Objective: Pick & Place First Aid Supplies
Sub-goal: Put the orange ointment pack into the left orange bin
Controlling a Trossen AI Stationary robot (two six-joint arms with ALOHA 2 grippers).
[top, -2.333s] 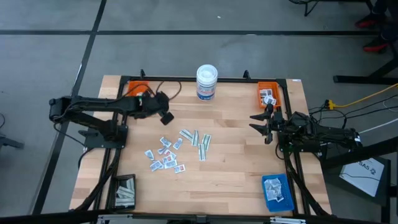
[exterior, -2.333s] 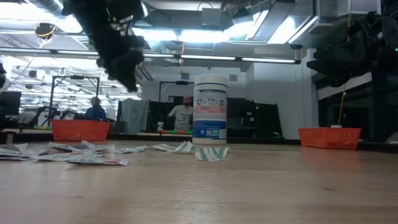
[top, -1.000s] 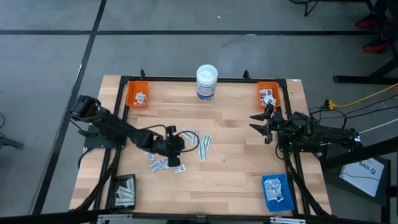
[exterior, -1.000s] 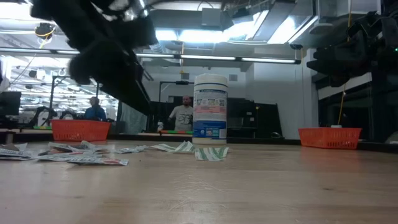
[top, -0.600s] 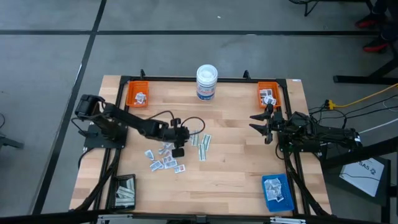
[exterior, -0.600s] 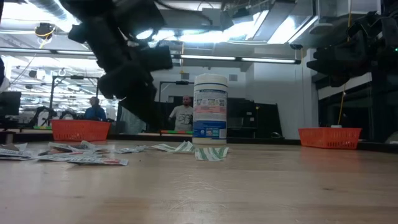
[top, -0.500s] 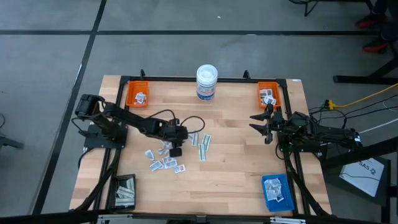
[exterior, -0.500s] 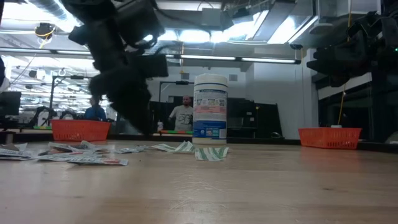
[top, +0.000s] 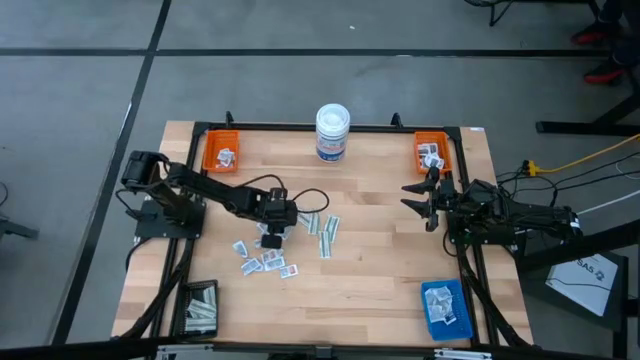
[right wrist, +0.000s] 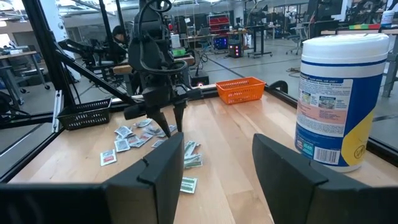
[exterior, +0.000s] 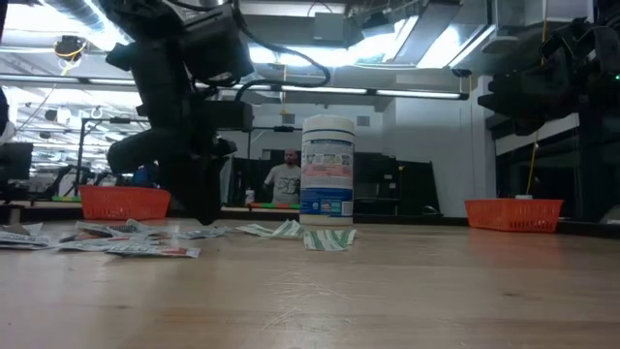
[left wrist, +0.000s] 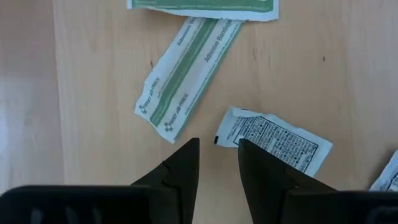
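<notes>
The left gripper [left wrist: 217, 163] hovered, jaws narrowly parted and empty, a white printed packet [left wrist: 273, 139] just ahead. Right gripper [top: 424, 198] waited open. Some supplies were binned; most of the pile [top: 268, 256] remained.

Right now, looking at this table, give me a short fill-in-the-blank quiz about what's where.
1. The left gripper hangs over the loose ____.
2. The white tub stands at the table's ____ edge.
3. The right gripper holds ____.
4. The tray at the near right corner is ____.

Missing words: packets; far; nothing; blue
</notes>
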